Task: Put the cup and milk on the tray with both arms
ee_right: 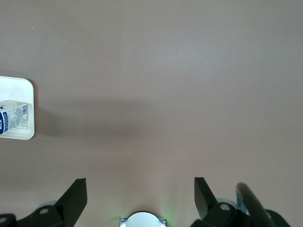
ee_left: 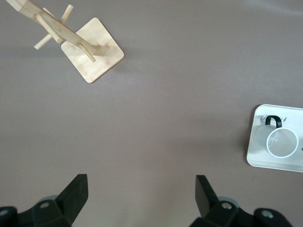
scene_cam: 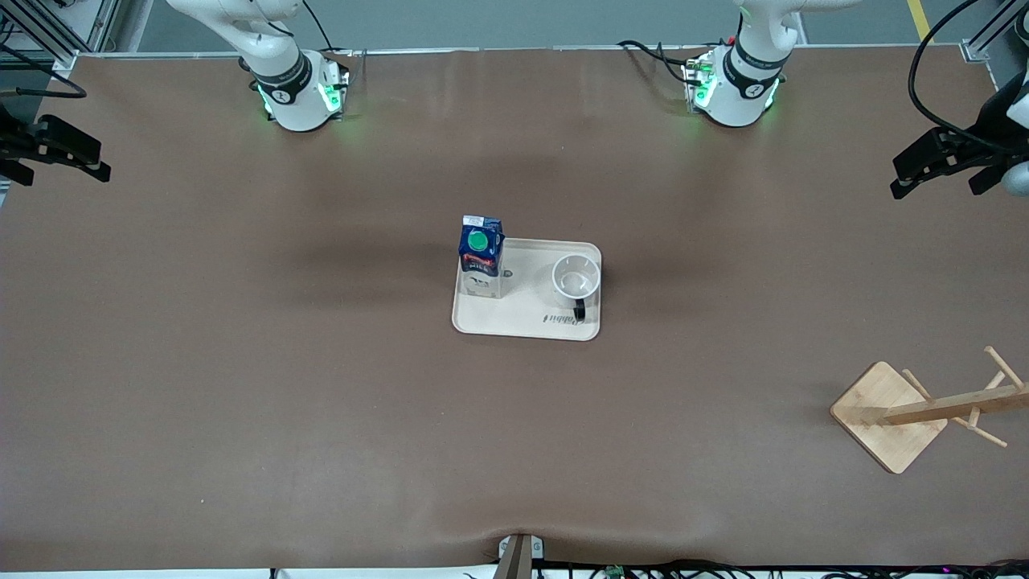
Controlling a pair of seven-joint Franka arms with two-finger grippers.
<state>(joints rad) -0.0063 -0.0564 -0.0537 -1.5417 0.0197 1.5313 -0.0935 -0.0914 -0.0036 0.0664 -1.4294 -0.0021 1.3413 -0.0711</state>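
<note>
Both pincers hang spread wide and empty over bare table. The left gripper (ee_left: 141,201) is up at its own arm's end, well apart from the tray (scene_cam: 526,326), with the wooden rack (scene_cam: 888,414) nearer the front camera. The right gripper (ee_right: 140,201) hangs at the right arm's end. Between them, the milk (scene_cam: 481,256) and the cup (scene_cam: 576,278) stand upright on the tray, milk toward the right gripper, cup toward the left.

Big table (scene_cam: 241,386) covered in a plain brown mat, a bit wrinkled along the edge nearest the front camera. Grey floor (scene_cam: 522,24) shows past the top edge, with a yellow line (scene_cam: 917,18) painted on it. Black cables (scene_cam: 723,568) run along the near edge – lighting's soft and even, just faint shadows mid-table.
</note>
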